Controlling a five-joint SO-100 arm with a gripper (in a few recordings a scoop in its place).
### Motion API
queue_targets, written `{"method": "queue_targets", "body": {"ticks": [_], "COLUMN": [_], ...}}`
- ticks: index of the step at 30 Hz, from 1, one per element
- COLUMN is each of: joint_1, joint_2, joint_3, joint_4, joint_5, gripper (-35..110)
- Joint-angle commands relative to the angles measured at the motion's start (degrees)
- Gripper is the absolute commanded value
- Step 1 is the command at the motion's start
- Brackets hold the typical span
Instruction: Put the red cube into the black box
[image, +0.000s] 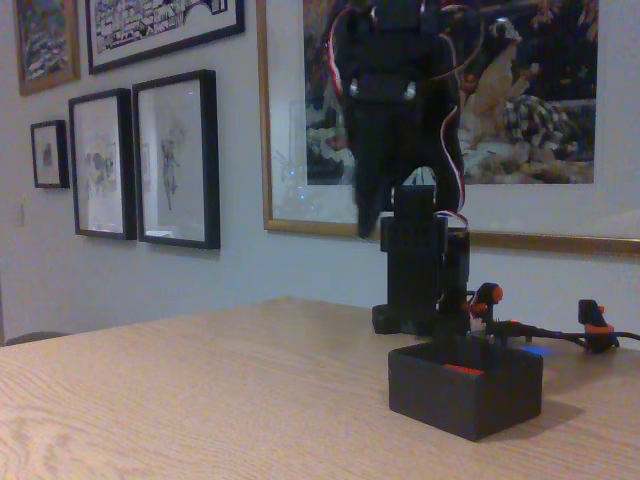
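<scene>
The black box (465, 392) stands on the wooden table at the front right of the fixed view. Just above its near rim a thin strip of bright red shows inside it, which is the top of the red cube (462, 369); the rest of the cube is hidden by the box wall. My black arm rises behind the box, and my gripper (370, 222) hangs high above the table, up and to the left of the box. It is a dark silhouette, so I cannot make out how its jaws stand. Nothing visible hangs from it.
The arm's base (420, 290) stands right behind the box, with orange-red cable clips (487, 297) and cables trailing right along the table. The wooden tabletop (200, 390) stretches left and forward. Framed pictures hang on the wall behind.
</scene>
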Motion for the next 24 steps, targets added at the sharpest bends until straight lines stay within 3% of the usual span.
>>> {"method": "queue_targets", "body": {"ticks": [1,10,24], "joint_1": [-4.13,-15.12,-16.26], "joint_2": [9.93,15.21,22.85], "joint_3": [9.76,20.74,28.56], "joint_4": [-1.58,-7.12,-10.20], "joint_5": [0.53,-4.83,-6.24], "gripper": [20,19,17]}}
